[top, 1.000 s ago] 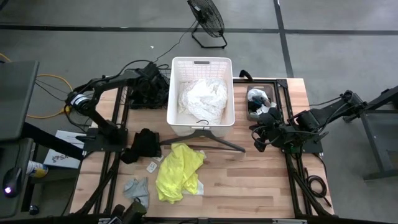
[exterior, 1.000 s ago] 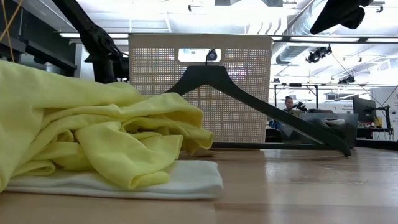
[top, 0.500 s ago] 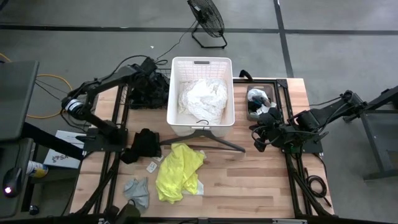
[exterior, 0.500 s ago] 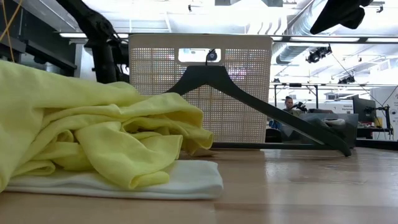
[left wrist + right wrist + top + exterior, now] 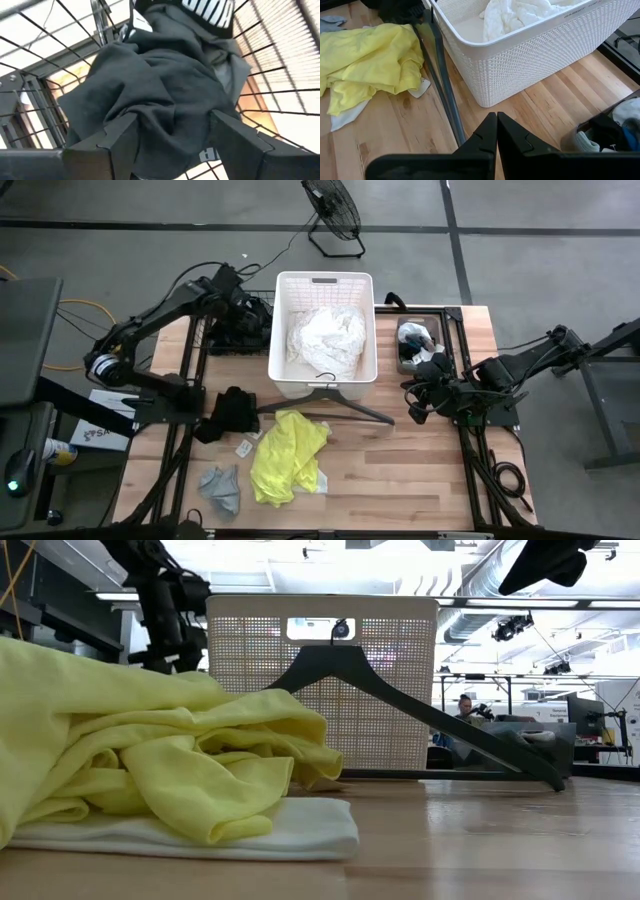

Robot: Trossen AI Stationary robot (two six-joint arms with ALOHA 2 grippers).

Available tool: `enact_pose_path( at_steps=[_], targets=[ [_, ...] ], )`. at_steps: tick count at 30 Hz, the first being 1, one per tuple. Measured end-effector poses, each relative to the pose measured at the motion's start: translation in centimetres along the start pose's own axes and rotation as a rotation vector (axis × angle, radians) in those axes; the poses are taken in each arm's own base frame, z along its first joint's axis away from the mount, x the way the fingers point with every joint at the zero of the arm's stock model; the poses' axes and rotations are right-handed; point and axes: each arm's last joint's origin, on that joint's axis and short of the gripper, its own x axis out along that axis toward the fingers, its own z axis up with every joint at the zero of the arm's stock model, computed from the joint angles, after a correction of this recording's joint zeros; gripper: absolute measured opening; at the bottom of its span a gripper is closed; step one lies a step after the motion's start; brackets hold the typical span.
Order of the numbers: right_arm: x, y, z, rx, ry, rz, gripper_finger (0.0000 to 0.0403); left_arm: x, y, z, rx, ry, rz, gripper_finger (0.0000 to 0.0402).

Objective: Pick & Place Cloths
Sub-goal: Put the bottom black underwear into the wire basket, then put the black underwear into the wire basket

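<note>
Left gripper (image 5: 167, 137): hangs over the wire rack at the far left corner of the worktop, fingers spread apart on either side of a heap of dark cloth, with cloth bulging between them; whether the pads actually touch it cannot be told.
Right gripper (image 5: 496, 131): fingers pressed together with nothing between them, poised above bare wood toward the right edge, beside the basket.
Worktop (image 5: 400, 470): pale wooden planks, carrying everything below.
Basket (image 5: 323, 290): white slatted plastic, at the middle of the far edge; upright.
White lacy cloth (image 5: 326, 340): bunched inside the basket, filling most of its floor.
Hanger (image 5: 330, 395): dark grey, leaning upright against the front of the basket, hook toward the basket, one arm reaching toward the right edge.
Yellow cloth (image 5: 288, 455): neon, crumpled near the middle of the near edge, lying partly on a flat white cloth (image 5: 300, 830) that pokes out beneath it.
Dark cloth heap (image 5: 150, 85): in the wire rack (image 5: 212, 338) at the far left corner, with a black piece bearing white lettering on top.
Black cloth (image 5: 230, 410): bunched by the left edge, just beside the hanger's left tip.
Right tray (image 5: 448, 315): at the far right corner, holding small dark and white pieces.
Grey cloth (image 5: 220, 485): small, near the near left corner, apart from the yellow one.
</note>
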Motion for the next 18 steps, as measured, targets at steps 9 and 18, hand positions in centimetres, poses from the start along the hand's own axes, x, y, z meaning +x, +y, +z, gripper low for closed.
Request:
enact_pose_path(
  at_steps=[9,18],
  targets=[
    [0.0,0.0,0.0,0.0,0.0,0.0,0.0002,-2.4,0.3,-0.9,-0.027,-0.047,-0.003,0.0234],
    [0.0,0.0,0.0,0.0,0.0,0.0,0.0002,-5.2,-0.4,-4.0,0.003,0.063,-0.058,0.0234]
  ],
)
